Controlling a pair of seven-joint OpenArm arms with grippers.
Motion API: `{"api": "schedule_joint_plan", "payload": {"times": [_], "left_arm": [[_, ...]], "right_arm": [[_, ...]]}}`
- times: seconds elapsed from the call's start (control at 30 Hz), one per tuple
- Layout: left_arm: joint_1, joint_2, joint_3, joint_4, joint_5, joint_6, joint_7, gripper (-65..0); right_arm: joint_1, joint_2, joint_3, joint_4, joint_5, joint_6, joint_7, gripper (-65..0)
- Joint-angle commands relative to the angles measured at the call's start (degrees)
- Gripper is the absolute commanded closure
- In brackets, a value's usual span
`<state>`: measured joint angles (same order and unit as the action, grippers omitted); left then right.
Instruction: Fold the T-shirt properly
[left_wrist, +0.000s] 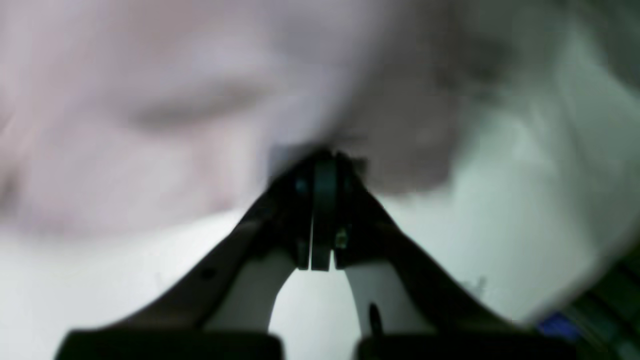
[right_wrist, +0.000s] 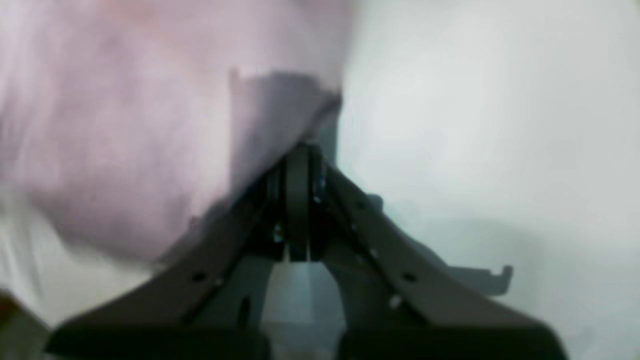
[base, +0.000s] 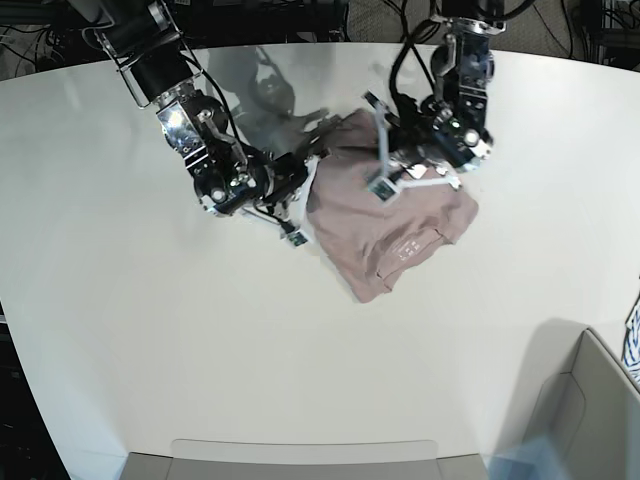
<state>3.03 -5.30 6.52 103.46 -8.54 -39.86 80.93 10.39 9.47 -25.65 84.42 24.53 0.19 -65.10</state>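
The dusty-pink T-shirt (base: 385, 225) hangs bunched between my two grippers over the white table (base: 150, 320), its lower part trailing toward the table's middle. My left gripper (base: 383, 188) is shut on the shirt's upper cloth; in the blurred left wrist view its jaws (left_wrist: 322, 157) meet with pink fabric (left_wrist: 150, 125) spreading above them. My right gripper (base: 297, 232) is shut on the shirt's left edge; the right wrist view shows its tips (right_wrist: 300, 150) pinching the hem, with cloth (right_wrist: 125, 125) to the left and bare table to the right.
A grey bin (base: 300, 460) sits at the near table edge and a larger grey box (base: 590, 400) at the lower right. A blue-and-white patterned cloth (base: 633, 340) peeks in at the right edge. Cables and dark gear (base: 300, 15) lie beyond the far edge.
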Motion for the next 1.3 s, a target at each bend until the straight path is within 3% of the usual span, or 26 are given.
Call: {"api": "schedule_joint_plan", "payload": {"times": [0.0, 0.23, 0.37, 0.57, 0.7, 0.83, 1.03, 1.27], "left_arm": [[-1.6, -1.0, -1.9, 1.3, -0.8, -0.1, -0.9, 0.0], [-1.2, -2.0, -6.7, 5.8, -1.1, -0.1, -0.9, 0.0], [-0.1, -1.1, -6.8, 10.6, -1.1, -0.1, -0.9, 0.0], [-1.2, 4.8, -4.9, 10.6, -1.1, -0.1, -0.9, 0.0], [-3.8, 5.1, -0.5, 7.3, -0.9, -0.1, -0.9, 0.0], [-3.9, 4.7, -0.3, -0.4, -0.7, -0.1, -0.9, 0.0], [-4.3, -3.4, 0.1, -13.5, -0.7, -0.1, -9.1, 0.0], [-9.0, -14.6, -0.3, -16.6, -0.7, -0.1, -10.3, 0.0]], "right_arm": [[0.2, 0.2, 0.0, 2.2, 0.1, 0.1, 0.0, 0.0], [-3.4, 0.9, 0.3, 11.9, 0.1, 0.1, -0.4, 0.0], [-7.0, 3.8, 1.6, 16.6, 0.1, 0.0, -0.4, 0.0], [-16.2, 3.5, 19.4, 24.2, 0.0, 0.0, -0.4, 0.0], [-21.3, 4.1, 27.6, 28.9, 0.0, 0.1, -0.4, 0.0], [-26.6, 7.5, 31.0, 30.5, 0.0, 0.1, -0.3, 0.0], [-32.8, 8.3, 35.3, 30.5, 0.0, 0.4, 0.0, 0.0], [-34.6, 8.3, 35.2, 30.7, 0.0, 0.5, 0.0, 0.0]]}}
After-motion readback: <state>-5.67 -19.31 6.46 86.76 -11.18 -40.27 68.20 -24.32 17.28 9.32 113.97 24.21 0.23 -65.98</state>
